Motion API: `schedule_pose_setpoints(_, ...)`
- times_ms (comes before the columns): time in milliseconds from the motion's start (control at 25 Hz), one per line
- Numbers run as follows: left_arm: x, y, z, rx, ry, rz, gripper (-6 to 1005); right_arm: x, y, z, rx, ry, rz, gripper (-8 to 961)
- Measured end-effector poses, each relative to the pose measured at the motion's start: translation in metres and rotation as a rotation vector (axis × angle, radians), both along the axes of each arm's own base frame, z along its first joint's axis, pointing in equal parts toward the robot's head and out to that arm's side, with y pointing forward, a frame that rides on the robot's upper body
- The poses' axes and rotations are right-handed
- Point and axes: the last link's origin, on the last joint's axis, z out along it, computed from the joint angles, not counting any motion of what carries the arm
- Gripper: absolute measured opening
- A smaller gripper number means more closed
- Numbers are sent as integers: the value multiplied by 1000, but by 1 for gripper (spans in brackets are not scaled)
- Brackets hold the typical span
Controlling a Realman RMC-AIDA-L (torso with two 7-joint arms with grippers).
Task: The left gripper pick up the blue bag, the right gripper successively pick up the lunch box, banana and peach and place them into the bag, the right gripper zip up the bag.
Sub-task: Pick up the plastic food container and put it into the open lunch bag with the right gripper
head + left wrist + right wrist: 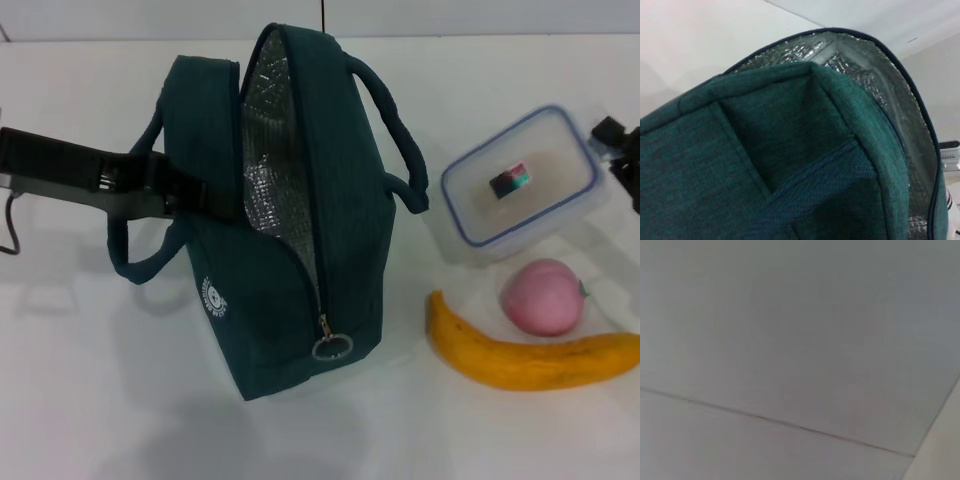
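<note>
The blue bag [280,210] stands unzipped mid-surface, its left side pinched by the left gripper [185,195] jaws. Toward the right edge lie the lunch box [520,180], peach [542,296] and banana [530,355]. The right gripper [620,150] sits beside the box, jaws indiscernible

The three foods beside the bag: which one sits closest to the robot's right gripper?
The lunch box, the clear container with the blue rim. The right gripper is right at its far corner, while the peach and banana lie nearer the camera, farther off.
</note>
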Motion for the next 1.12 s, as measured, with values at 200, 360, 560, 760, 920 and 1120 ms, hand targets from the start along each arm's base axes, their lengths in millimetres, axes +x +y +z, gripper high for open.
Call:
schedule_pose_setpoints(200,1,-3,0,-20,-7,-5,57,7,-10,9,49,44,-17,110)
schedule_pose_setpoints(360,3,-7,0,-38,-34,-16,57,3,-17,19,89,88,25,116)
schedule_pose_setpoints(560,4,-9,1,-43,-47,-21,57,-9,-24,31,142,145,124,123)
schedule_pose_setpoints(760,2,-9,-2,-55,-25,-19,57,-33,-19,37,167,214,253,130)
schedule_pose_setpoints(920,1,-9,-6,-66,1,-17,57,-55,-9,40,169,260,344,136)
schedule_pose_setpoints(1120,5,-8,-12,-73,0,-32,57,-84,5,39,159,317,446,143)
